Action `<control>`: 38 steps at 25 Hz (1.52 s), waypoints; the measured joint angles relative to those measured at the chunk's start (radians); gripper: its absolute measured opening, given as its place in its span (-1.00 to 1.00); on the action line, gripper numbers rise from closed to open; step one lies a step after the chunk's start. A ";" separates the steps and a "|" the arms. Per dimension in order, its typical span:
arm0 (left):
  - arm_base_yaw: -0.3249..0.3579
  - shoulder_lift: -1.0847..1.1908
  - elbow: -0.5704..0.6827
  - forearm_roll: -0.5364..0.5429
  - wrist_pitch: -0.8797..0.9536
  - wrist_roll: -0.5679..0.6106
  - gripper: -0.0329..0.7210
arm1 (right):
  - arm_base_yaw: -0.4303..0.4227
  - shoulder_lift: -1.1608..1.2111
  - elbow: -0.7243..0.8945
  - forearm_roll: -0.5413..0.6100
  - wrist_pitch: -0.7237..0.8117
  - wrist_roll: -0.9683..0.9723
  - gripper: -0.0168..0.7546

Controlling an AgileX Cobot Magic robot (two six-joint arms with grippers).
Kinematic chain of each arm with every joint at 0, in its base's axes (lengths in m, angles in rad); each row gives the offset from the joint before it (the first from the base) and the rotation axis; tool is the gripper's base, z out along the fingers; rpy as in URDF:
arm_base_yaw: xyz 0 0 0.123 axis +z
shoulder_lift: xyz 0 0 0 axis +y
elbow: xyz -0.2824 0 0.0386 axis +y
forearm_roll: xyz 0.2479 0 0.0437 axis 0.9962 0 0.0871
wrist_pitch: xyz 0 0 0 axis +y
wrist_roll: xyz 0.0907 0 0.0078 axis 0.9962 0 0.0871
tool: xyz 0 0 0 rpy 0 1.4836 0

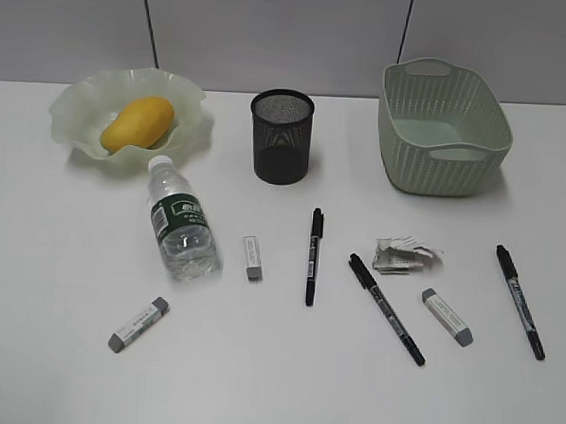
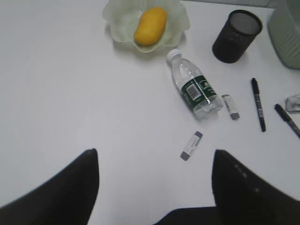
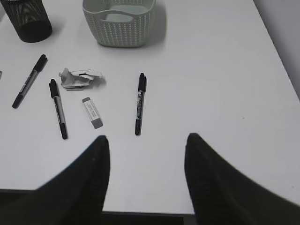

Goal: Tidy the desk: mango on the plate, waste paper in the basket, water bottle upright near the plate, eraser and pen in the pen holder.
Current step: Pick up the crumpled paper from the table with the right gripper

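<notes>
The mango (image 1: 138, 122) lies in the wavy-rimmed plate (image 1: 75, 106) at the back left. The water bottle (image 1: 180, 224) lies on its side in front of the plate. The empty pen holder (image 1: 281, 136) stands at the back middle and the basket (image 1: 400, 161) at the back right. The waste paper (image 1: 406, 255), three erasers (image 1: 139, 323) (image 1: 252, 256) (image 1: 446, 317) and three pens (image 1: 313, 255) (image 1: 386, 309) (image 1: 520, 300) lie on the desk. My left gripper (image 2: 155, 154) is open and empty, high above the desk. My right gripper (image 3: 147, 138) is open and empty, high above the desk.
Neither arm shows in the exterior view. A grey wall runs behind the desk. In the right wrist view the desk's front edge (image 3: 140, 212) lies under the gripper and its right edge (image 3: 276, 51) runs well to the right of the basket (image 3: 119, 26).
</notes>
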 joint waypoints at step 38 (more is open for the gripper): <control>-0.015 -0.403 0.331 0.137 0.000 0.032 0.40 | 0.000 0.000 0.000 0.000 0.000 0.000 0.12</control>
